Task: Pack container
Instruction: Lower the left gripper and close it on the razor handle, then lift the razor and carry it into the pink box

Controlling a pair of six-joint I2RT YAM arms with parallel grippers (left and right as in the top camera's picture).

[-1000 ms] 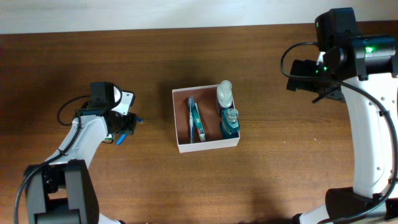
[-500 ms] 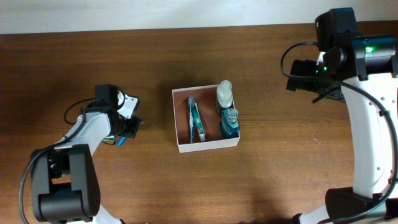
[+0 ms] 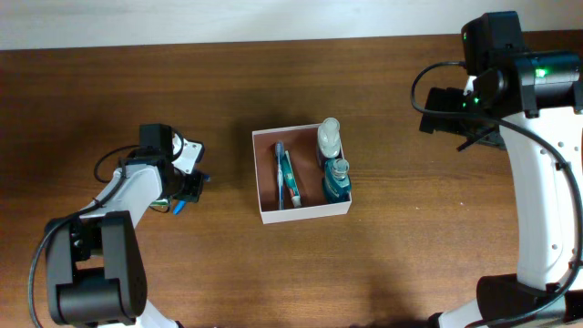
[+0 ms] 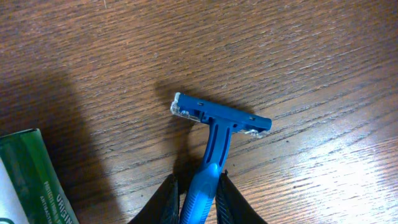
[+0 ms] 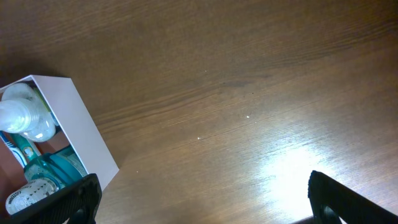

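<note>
left jaws closing around the blue razor on the table; next, probably lift it rightward into the container. right jaws released.

Razor: a blue razor lies on the wood, with its head at the far end and its handle running toward the near edge.
Razor head: wide and slightly tilted, with pale blade strips along its near side.
Gripper: the left gripper is at the near edge, its 2 dark fingers on either side of the handle.
Packet: a green packet sits in the near left corner, cut off by the frame and apart from the razor; its print is too small to read.
Table: brown wood-grain table, with dark shadow under the razor head and across the left.
</note>
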